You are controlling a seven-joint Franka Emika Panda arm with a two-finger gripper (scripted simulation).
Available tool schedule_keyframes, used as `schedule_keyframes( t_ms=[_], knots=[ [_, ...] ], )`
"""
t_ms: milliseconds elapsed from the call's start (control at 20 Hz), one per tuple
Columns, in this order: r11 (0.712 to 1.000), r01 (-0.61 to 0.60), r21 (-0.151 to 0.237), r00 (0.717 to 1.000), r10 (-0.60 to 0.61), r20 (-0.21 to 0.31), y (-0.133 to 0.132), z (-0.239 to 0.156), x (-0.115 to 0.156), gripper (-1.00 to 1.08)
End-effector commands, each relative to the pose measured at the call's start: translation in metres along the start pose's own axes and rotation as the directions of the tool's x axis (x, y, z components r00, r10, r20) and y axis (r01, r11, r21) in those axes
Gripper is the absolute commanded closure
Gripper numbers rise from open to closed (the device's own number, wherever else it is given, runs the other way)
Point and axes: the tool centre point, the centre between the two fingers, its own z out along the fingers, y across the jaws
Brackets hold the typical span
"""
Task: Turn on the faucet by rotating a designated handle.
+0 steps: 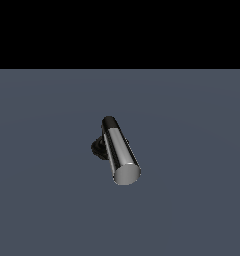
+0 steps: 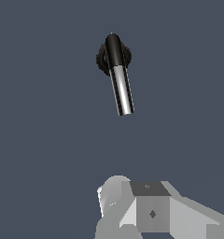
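Observation:
The faucet [image 1: 98, 146] stands on the grey floor near the middle of the exterior view, and only a bit of its black ribbed base shows behind the bar. The handle [image 1: 121, 151] is a shiny chrome cylinder, dark at its far end, with its flat round end toward the camera. In the wrist view the faucet base [image 2: 103, 58] sits under a black elbow and the chrome handle [image 2: 121, 91] points toward my gripper [image 2: 142, 207]. Only grey-white parts of the gripper show at the picture's edge, well apart from the handle. Its fingertips are hidden. The gripper is out of the exterior view.
A flat blue-grey floor [image 1: 192, 200] surrounds the faucet. A black background lies beyond the floor's far edge.

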Motion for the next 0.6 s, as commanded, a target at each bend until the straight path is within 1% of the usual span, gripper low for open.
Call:
schedule_keyframes(
  t_ms=[0, 250, 550],
  knots=[
    [1.000, 0.008, -0.001, 1.000, -0.008, -0.001, -0.001, 0.010, 0.001, 1.08],
    [0.999, 0.033, -0.004, 0.999, -0.033, -0.005, -0.002, 0.038, 0.005, 1.08],
    [0.997, 0.073, -0.008, 0.997, -0.073, -0.012, -0.005, 0.085, 0.012, 1.08]
  ],
)
